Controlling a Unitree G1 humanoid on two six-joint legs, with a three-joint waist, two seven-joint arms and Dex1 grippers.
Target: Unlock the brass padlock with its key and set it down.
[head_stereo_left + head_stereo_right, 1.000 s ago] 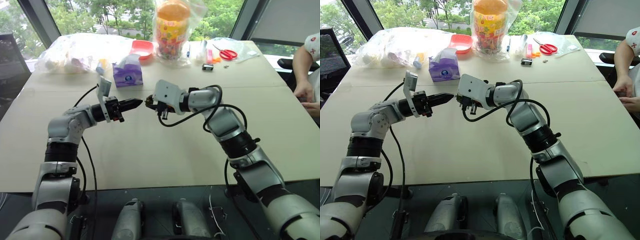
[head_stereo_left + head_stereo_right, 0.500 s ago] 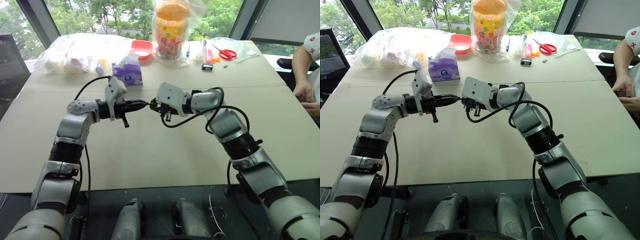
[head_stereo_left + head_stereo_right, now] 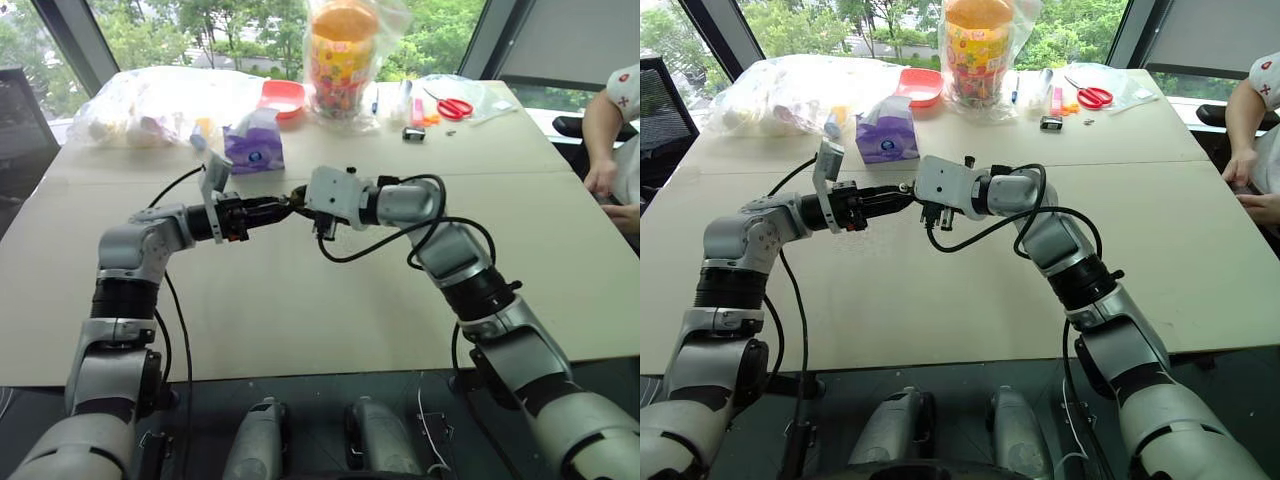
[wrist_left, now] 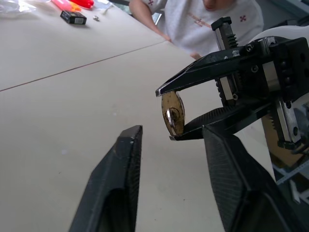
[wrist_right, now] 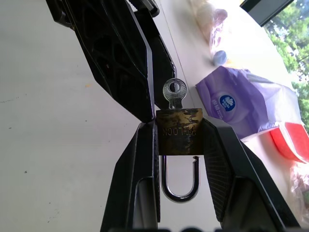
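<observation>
Right now I have the padlock (image 5: 179, 131) clamped by its brass body between the two fingers of the right pincer (image 5: 179, 145), held up in the air over the tabletop (image 3: 300, 300), near the middle between the two arms. In the right wrist view its long axis runs along that pincer: the silver shackle (image 5: 180, 179) lies back toward the right wrist, and one leg looks to stand clear of the body, so I judge it may already be sprung, though I cannot be sure. The key (image 5: 173, 93) stands in the far face of the body, with its round bow pointing straight out, away from the right pincer and toward the left one. The left pincer (image 4: 170, 133) comes in head-on from the opposite side, its fingers parted and holding nothing; in its own view the lock shows end-on just ahead, roughly in line with the gap between the fingers. In the right wrist view the left fingertips (image 5: 145, 92) are just beside the key's bow, perhaps touching it; I cannot tell which. The left arm is the one placed to reach the key, and I judge the next move hangs on keeping that bow centred in the gap between its fingers.
</observation>
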